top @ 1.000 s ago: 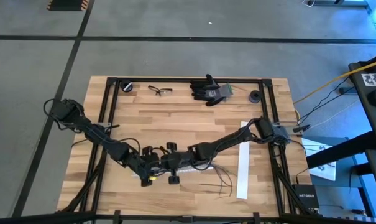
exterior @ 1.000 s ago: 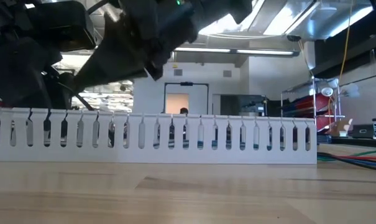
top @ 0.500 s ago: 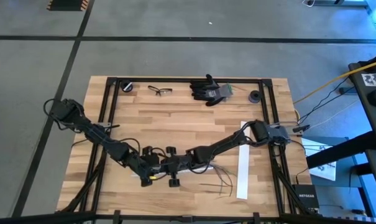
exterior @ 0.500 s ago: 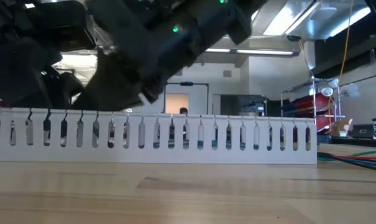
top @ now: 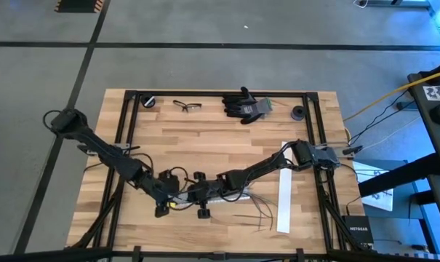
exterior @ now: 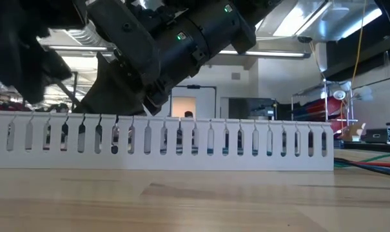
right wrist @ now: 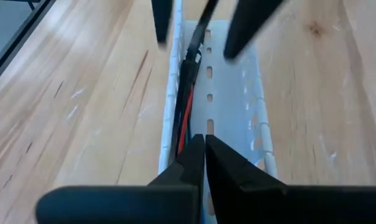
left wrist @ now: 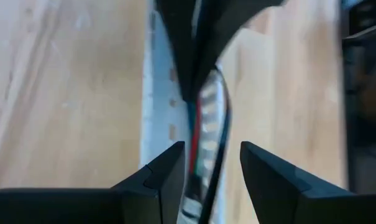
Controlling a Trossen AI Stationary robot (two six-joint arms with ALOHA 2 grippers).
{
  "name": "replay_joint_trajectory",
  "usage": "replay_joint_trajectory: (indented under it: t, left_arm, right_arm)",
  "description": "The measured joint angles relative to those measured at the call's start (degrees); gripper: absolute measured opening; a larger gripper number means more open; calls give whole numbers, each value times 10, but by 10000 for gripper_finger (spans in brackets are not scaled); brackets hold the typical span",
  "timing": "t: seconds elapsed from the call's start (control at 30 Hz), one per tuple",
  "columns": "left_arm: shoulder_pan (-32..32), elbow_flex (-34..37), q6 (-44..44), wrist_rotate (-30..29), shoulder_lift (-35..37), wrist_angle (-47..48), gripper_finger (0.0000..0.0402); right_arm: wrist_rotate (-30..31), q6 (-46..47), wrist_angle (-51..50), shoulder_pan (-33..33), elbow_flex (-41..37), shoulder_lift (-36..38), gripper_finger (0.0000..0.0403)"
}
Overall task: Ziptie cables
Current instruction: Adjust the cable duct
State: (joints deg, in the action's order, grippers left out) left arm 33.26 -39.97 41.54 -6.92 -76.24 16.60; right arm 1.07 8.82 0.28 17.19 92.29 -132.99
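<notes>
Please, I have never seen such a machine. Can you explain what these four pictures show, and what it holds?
It is a robot with two dark arms at a wooden table. One camera looks down from above, one looks level across the tabletop, and one sits on each wrist. The right gripper is shut beside the cables, which lie in a white slotted channel. The left gripper is open around them. Gloves, glasses and a white strip also lie there.
</notes>
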Motion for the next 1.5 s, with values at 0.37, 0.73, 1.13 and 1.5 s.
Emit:
replay_joint_trajectory:
  t: [0.37, 0.73, 1.13, 1.5]
  left_arm:
    - [0, -2, -34, -32, 121, -44, 141]
    - [0, -2, -93, -87, 208, -45, 141]
    - [0, 22, -151, -112, 207, -103, 141]
    - [0, 33, -88, -87, 16, -89, 141]
  right_arm:
    - [0, 0, -1, 0, 0, 0, 0]
    - [-7, -1, -2, -4, -1, -1, 0]
    - [-7, -1, -3, -3, -1, -1, 0]
    - [-7, -3, -5, -4, -1, -2, 0]
